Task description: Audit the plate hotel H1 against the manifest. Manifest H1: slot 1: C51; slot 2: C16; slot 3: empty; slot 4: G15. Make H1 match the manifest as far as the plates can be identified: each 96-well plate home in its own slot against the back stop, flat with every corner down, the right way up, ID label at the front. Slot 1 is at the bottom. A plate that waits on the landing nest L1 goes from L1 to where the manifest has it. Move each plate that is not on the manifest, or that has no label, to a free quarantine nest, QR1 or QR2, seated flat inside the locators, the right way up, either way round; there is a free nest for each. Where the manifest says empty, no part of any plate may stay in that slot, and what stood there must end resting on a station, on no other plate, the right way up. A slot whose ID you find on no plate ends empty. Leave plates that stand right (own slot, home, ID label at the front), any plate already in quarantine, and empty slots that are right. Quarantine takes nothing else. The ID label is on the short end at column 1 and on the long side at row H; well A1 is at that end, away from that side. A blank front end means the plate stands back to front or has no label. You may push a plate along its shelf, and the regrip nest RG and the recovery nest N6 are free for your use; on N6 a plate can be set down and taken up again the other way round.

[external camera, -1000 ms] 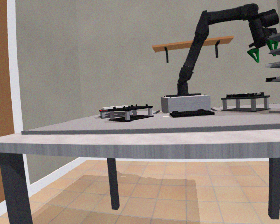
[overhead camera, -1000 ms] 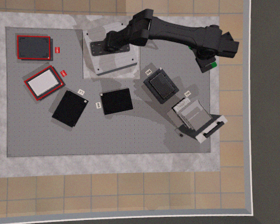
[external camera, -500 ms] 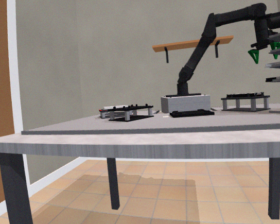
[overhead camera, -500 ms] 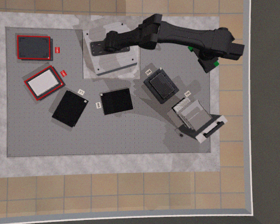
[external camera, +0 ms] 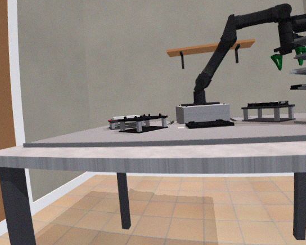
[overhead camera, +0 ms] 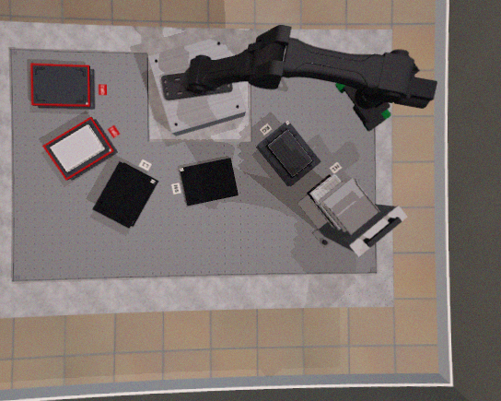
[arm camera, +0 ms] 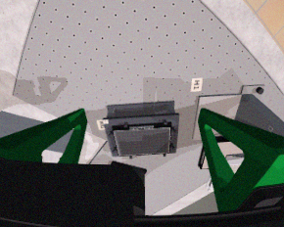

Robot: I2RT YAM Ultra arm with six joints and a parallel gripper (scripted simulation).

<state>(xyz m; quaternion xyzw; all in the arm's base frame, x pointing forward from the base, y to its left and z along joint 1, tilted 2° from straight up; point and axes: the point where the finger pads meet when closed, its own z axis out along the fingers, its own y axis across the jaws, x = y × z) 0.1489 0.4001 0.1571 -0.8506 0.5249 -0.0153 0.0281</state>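
The gripper hangs high above the table with its green fingers spread as wide as they go and nothing between them, pointing straight down. In the wrist view the regrip nest lies far below, framed between the two fingers, with a dark plate seated on it. Seen from above, the gripper sits beyond the far right corner of the perforated mat, just behind the plate hotel H1, whose stacked shelves show at the right edge of the exterior view, level with the fingers. The black arm stretches from its pale base block across to that corner. Further left stand two black nests, N6 and the landing nest L1, and at the far left two red-rimmed quarantine nests: one is empty, the other holds a white plate.
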